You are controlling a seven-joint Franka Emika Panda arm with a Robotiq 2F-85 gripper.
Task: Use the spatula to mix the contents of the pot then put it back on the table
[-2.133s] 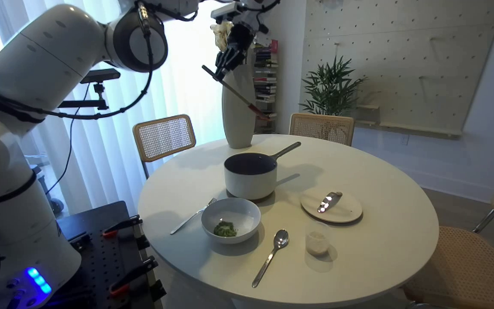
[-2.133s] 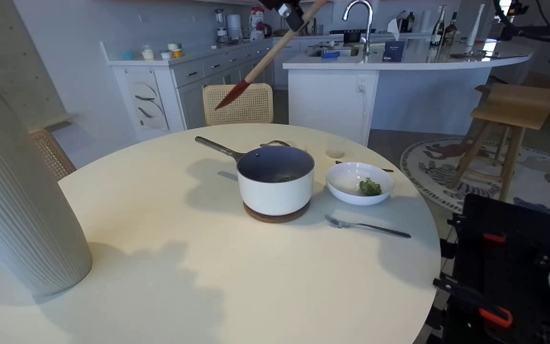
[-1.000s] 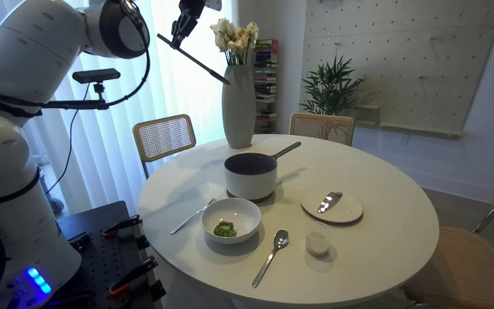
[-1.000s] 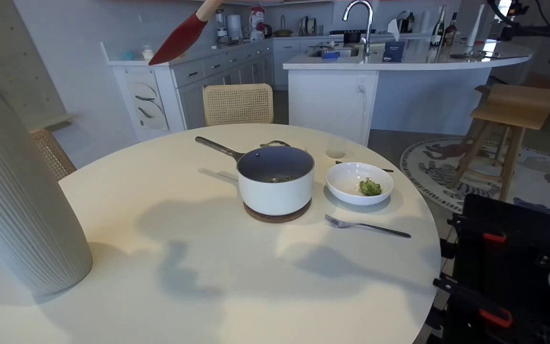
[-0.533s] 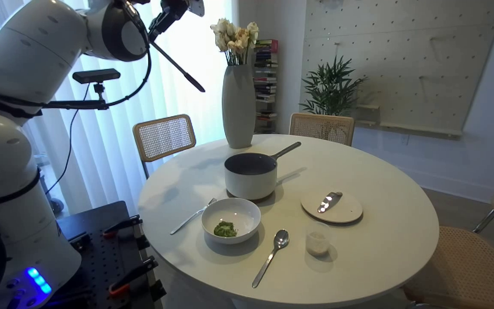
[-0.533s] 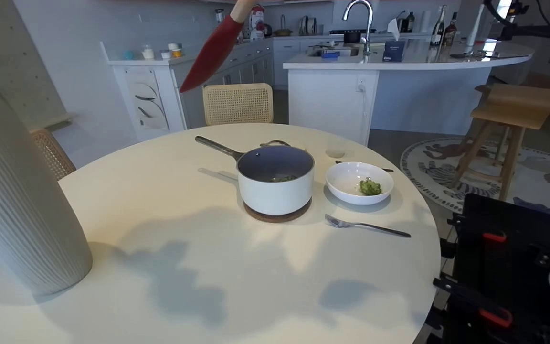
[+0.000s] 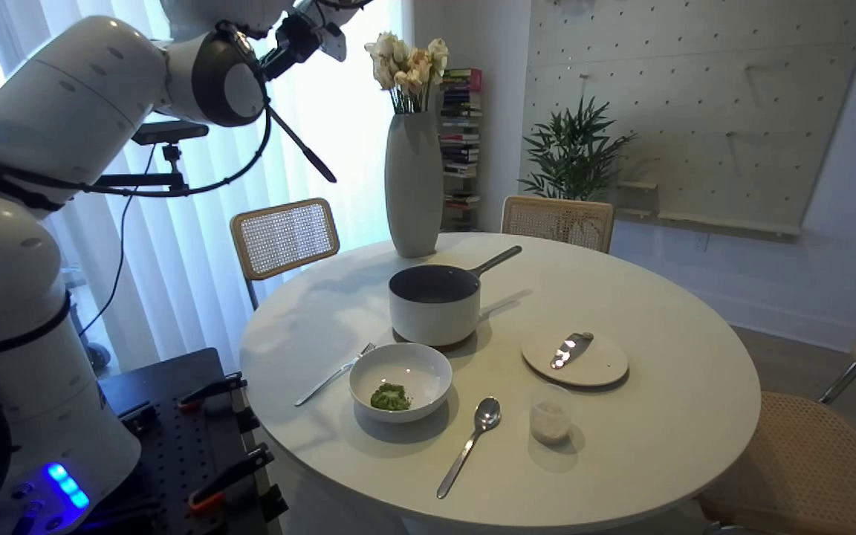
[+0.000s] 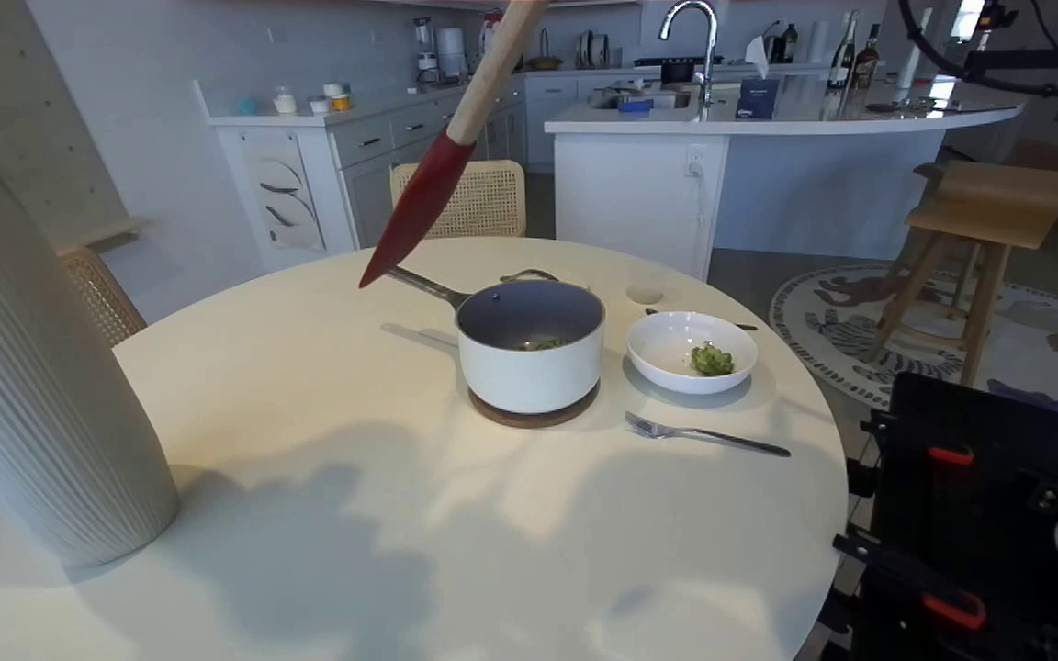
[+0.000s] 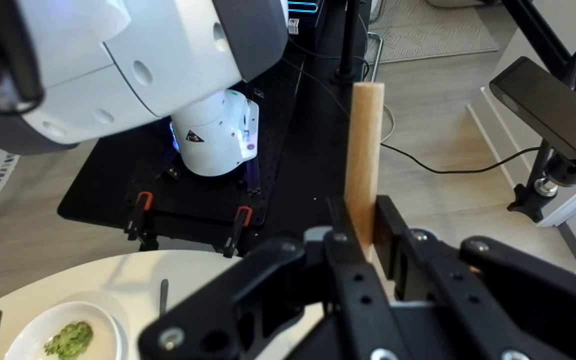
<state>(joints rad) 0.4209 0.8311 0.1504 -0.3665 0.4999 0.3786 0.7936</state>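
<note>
Pale hanging curtains (image 7: 190, 282) and a perforated wall panel (image 7: 695, 111) stand behind a round table (image 7: 658, 461) with a smooth white top. Above it, the black gripper (image 9: 363, 222) is drawn narrow, its jointed fingers clasping the rounded wooden handle of the spatula (image 8: 455, 138); the handle's blunt end sticks out past them in the wrist view. The spatula slants in the air, its red blade tapering downward, and in an exterior view it hangs well apart from the pot (image 7: 435, 316). Straight-walled, white outside and dark within, the pot sits upright on a flat brown trivet (image 8: 529, 420). Some green bits (image 8: 549, 344) show inside. Its straight, dark handle points away from a glossy white bowl (image 7: 428, 371), which lies toward the edge nearest the black bench (image 7: 168, 371) and holds a crinkled green clump (image 7: 390, 397). Just beside the bowl lies a metal fork (image 8: 713, 439). Toward the edge across from the tall, ribbed vase (image 8: 51, 395), a shiny spoon (image 7: 469, 447) lies near a clear cup (image 7: 550, 422). Beyond the cup, a flat, round plate (image 7: 606, 364) bears a gleaming metal utensil (image 7: 571, 349). Cream flowers (image 7: 407, 67) fill the vase, close to its own edge.
</note>
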